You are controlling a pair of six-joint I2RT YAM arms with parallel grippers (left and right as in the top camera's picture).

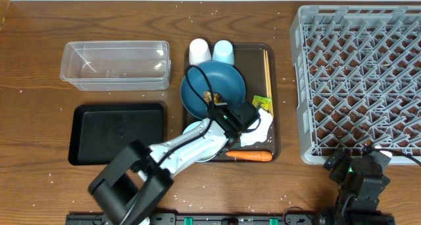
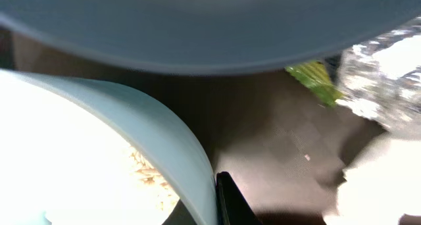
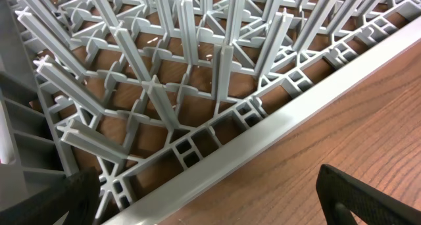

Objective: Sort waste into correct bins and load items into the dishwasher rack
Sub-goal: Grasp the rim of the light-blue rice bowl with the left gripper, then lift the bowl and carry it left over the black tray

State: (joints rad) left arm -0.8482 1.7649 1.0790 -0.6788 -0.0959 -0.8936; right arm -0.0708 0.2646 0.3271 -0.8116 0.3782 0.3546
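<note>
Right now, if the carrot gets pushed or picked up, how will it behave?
The carrot looks round and tapered, so a sideways push would probably roll it in a curve. It lies straight and seems stiff, so it should keep its shape in a pinch. Its smooth skin might slip under a narrow grip.

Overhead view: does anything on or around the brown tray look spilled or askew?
Yes. The dark-blue plate sits askew, its edge apparently riding over the pale-blue bowl, which holds rice. The table around the brown tray looks clean.
</note>
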